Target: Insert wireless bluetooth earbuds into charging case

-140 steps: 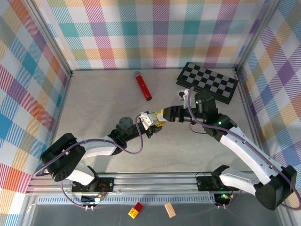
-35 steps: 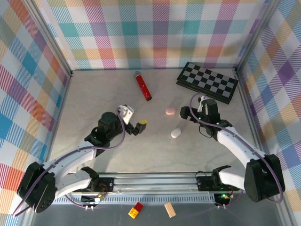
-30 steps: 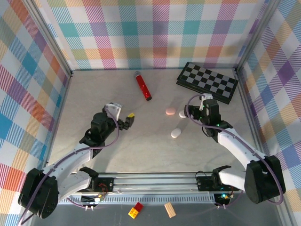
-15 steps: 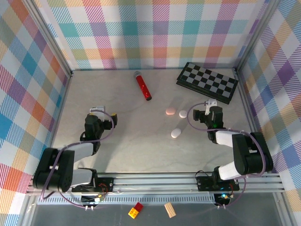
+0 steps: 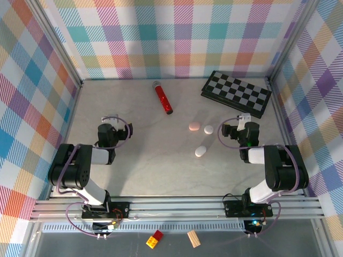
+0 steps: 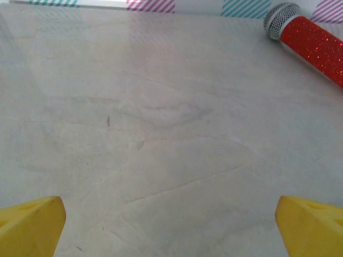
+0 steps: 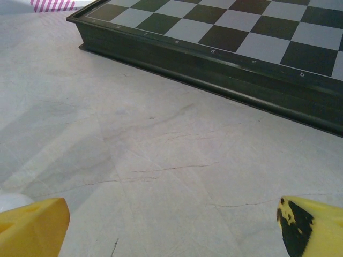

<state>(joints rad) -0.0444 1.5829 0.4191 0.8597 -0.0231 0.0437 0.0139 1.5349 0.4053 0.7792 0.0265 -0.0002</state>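
Tiny pale letters line the chessboard (image 7: 225, 67) rim, too small to read surely.

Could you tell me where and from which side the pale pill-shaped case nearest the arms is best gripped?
Probably across its narrow middle, coming straight down from above. The pale pill-shaped case lies flat on the table with its long axis running diagonally, so the grip should close on its two long sides; the rounded ends would likely slip.

Top cam: high, behind the arm bases, looking down over the whole table (image 5: 144, 171). Left wrist cam skims low over the tabletop toward the red microphone (image 6: 308, 40), right wrist toward the chessboard (image 7: 241, 43); top cam shares both.
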